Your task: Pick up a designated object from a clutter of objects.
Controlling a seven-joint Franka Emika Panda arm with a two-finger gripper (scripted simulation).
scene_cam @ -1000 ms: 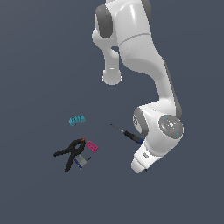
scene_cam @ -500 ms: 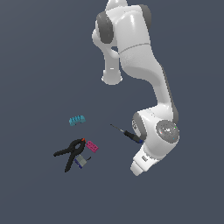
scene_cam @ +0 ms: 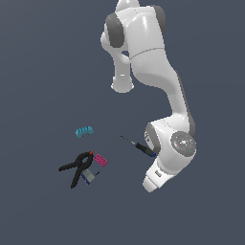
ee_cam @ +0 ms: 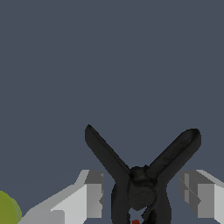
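Between the two fingers of the gripper, in the wrist view, you see the small black clamp with its handles splayed; the claw is released around it, not touching. If you close on the sloped handles, the clamp may slip out. The yellow-green ball lies near and could be pushed.

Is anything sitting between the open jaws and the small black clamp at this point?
Nothing visible. In the wrist view the small black clamp lies directly between the gripper fingers, with bare gaps either side. The yellow-green ball sits off to one side, outside the jaws.
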